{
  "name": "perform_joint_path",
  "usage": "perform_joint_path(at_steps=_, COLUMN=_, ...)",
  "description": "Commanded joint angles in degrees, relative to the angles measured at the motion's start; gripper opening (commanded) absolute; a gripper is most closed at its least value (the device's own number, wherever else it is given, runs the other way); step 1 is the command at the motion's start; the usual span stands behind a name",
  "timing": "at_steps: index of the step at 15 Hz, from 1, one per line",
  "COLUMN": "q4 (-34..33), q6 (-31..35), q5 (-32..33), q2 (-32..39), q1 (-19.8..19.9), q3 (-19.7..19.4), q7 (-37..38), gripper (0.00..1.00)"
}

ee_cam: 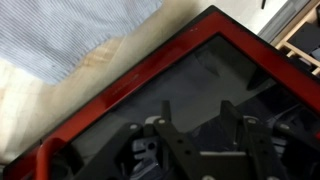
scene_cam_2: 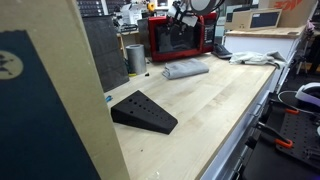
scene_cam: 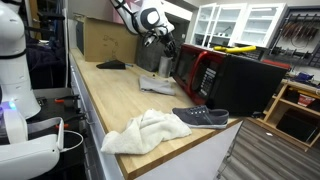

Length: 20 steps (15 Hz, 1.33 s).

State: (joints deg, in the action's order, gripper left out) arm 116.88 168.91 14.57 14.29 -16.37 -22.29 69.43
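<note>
Bright even overhead light; wrist view dimmer, sheen on glass door (ee_cam: 200, 85); soft, low-resolution.

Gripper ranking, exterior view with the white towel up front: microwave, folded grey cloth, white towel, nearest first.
1. Microwave, right beside the gripper, far end.
2. Folded grey cloth, on the counter before the microwave.
3. White towel, near counter edge.
</note>
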Motion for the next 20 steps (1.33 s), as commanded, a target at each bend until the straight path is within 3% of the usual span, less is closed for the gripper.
perform_joint_path(at_steps=1, q4=0.8, q6=0.9, q5=5.8, q2=-2.2, q1=-4.4, q3=-4.0, q7=5.7, gripper=0.86)
perform_joint_path(at_steps=3, q4=4.3, q6=0.0, q5=6.2, q2=-5.5, q1=-4.6, q3=-3.0, q7=2.8, gripper=0.99)
perform_joint_path(at_steps=8, q4=17.5, q6=-1.0, q5=1.2, q2=-15.2, q1=-2.8, q3=2.2, q7=-10.1, gripper=1.00)
perform_joint_path(at_steps=11, q4=24.8, q6=-2.4, q5=-1.6, q2=-19.8, q1=-3.2, q3=1.8, q7=-17.2, gripper=1.00)
perform_joint_path(at_steps=12, q4=27.1, q6=-2.9, q5=-4.6, q2=-21.1, q1=4.1, q3=9.2, q7=-22.4, gripper=1.00)
perform_joint_path(at_steps=13, q4=29.4, q6=-3.6, q5=-7.7, q2=-22.4, q1=-3.3, q3=2.5, q7=-27.4, gripper=1.00)
perform_joint_path(at_steps=17, q4=32.4, q6=-10.0, q5=-16.0, q2=-24.0, q1=-5.3, q3=-0.6, q7=-45.9, gripper=1.00)
perform_joint_path(at_steps=18, q4=32.1, q6=-11.7, q5=-18.9, q2=-23.2, q1=3.4, q3=7.5, q7=-50.4, gripper=1.00)
perform_joint_path(at_steps=20, q4=30.8, q6=-14.6, q5=-18.3, q2=-21.7, q1=7.8, q3=9.4, q7=-54.6, gripper=1.00)
